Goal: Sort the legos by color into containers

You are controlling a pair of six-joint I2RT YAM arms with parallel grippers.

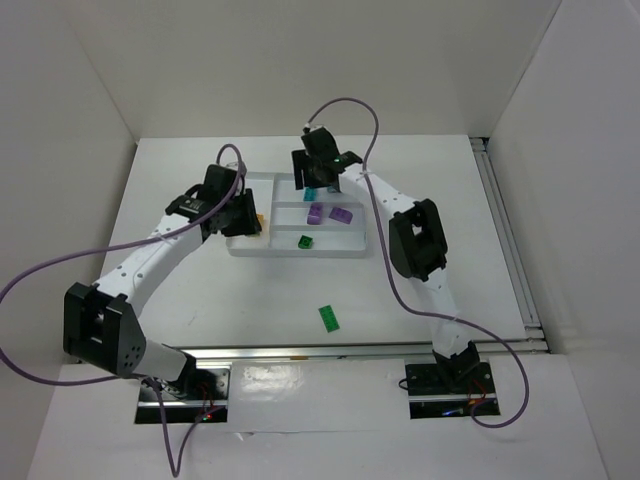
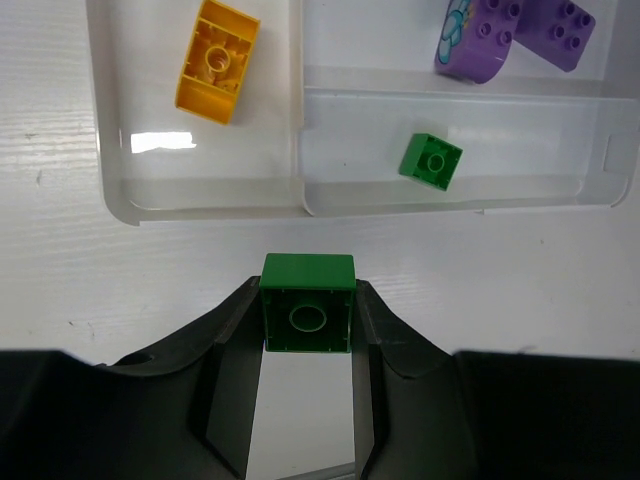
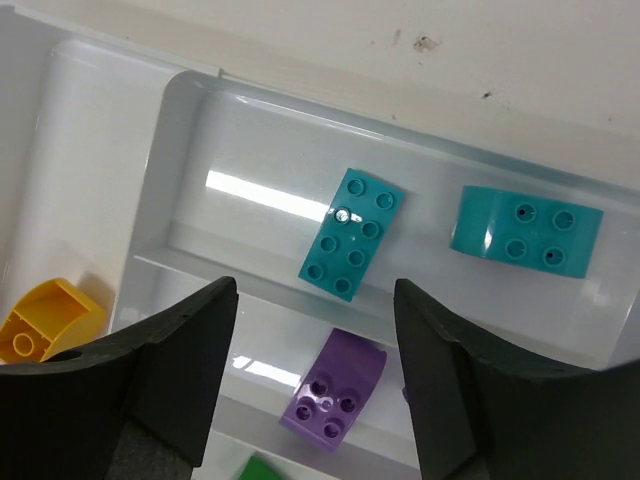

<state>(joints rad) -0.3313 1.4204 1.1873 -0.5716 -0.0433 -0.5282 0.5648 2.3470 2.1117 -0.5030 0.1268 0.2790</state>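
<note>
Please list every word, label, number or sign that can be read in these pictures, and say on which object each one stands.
None: no view shows readable words, numbers or brand marks.
The curved purple brick in the white tray has a small coloured picture, not letters.
If the studs of the teal brick have moulded marks, they are too small to read.

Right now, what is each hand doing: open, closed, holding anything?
Left hand: closed on a small green plastic brick.
Right hand: open, holding nothing.
</note>
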